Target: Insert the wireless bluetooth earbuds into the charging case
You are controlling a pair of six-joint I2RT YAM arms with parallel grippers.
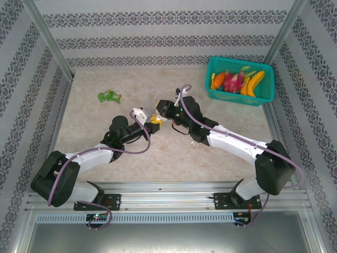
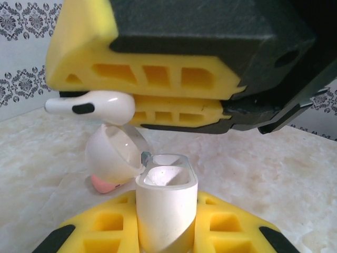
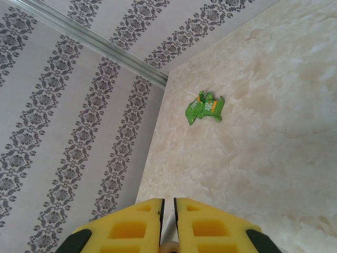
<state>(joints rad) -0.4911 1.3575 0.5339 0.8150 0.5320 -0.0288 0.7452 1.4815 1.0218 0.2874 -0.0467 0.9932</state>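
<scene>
Walls papered in grey damask stripes (image 1: pixel 158 37) and framed by aluminium posts (image 1: pixel 47 39) enclose a beige marbled tabletop (image 1: pixel 174 158). A crumpled green wrapper (image 1: pixel 109 96) lies on it well to the left of both grippers, beyond them. In the middle of the table the left gripper (image 1: pixel 151 123) meets the right gripper (image 1: pixel 160 109), their yellow fingertips almost touching. In the left wrist view, the left gripper (image 2: pixel 166 224) is clamped on an upright white charging case (image 2: pixel 166 205). Its lid (image 2: pixel 113 155) is flipped open to the left, and the socket faces up. A small pink rounded thing (image 2: pixel 105 183) rests on the marble just beyond that lid; what it is cannot be told. Above the open lid, the right gripper (image 2: pixel 126 96) pinches a white earbud (image 2: pixel 92 105) lying level, with its stem pointing left, clear of the case mouth. Far to the right of both grippers, a teal basket (image 1: pixel 263 97) of plastic fruit sits by the back wall.
</scene>
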